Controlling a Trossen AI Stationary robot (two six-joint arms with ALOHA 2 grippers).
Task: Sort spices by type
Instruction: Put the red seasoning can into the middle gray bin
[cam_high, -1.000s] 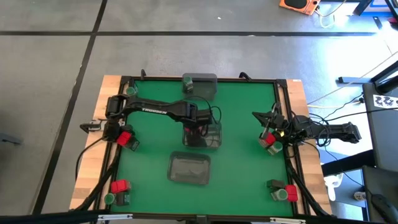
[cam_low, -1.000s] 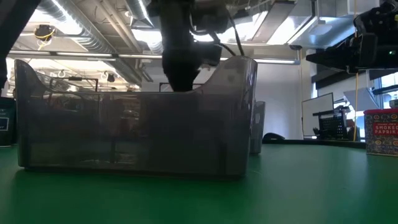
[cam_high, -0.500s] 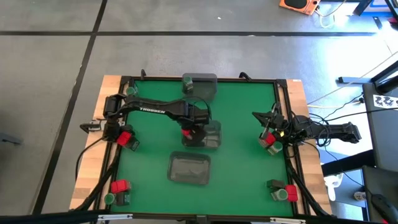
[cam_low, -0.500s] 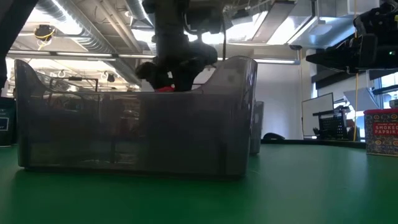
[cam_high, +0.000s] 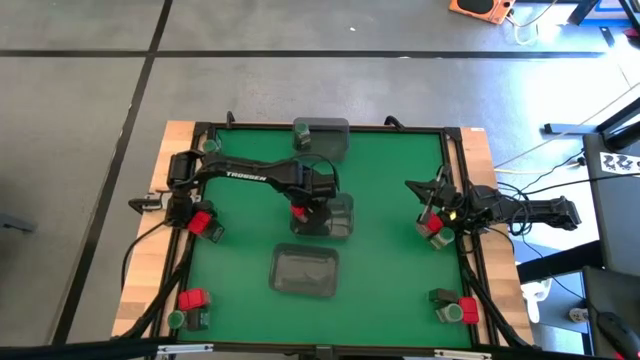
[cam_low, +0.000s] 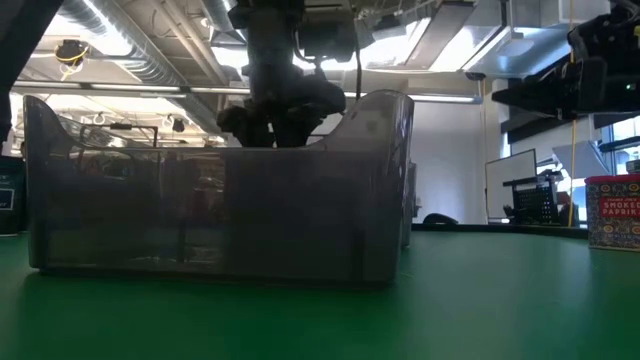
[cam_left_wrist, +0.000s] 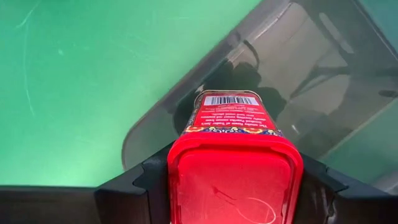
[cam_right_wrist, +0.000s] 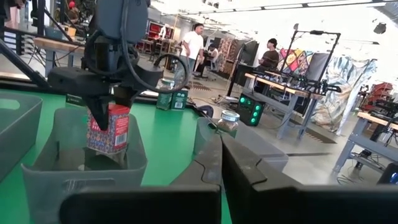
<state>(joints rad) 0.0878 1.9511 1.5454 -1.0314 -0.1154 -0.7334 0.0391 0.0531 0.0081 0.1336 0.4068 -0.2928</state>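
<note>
**A:** What sits in the trays?

**B:** Three clear trays stand on the green table. The middle tray has the left gripper over it, its fingers clamped on a red spice tin. The left wrist view shows the tin hanging upright above the tray's floor, barcode end down. I see nothing else lying in that tray. From the right wrist view the tin hangs partly below the tray's rim.

**A:** And the others?

**B:** The far tray holds a green-lidded jar. The near tray has a dark patch inside; I cannot tell what it is.

**A:** Where are the remaining spices?

**B:** In clusters at the table's edges. A red tin with a dark block lies just beside the left arm's base. A red tin and a green jar sit at the near left corner. At the near right corner stand a dark block, a green jar and a red tin.

**A:** The right arm?

**B:** The right gripper waits by the right edge, near another red tin. Its fingers lie close together with nothing between them.

**A:** Anything blocking the low view?

**B:** The near tray fills most of it.
</note>
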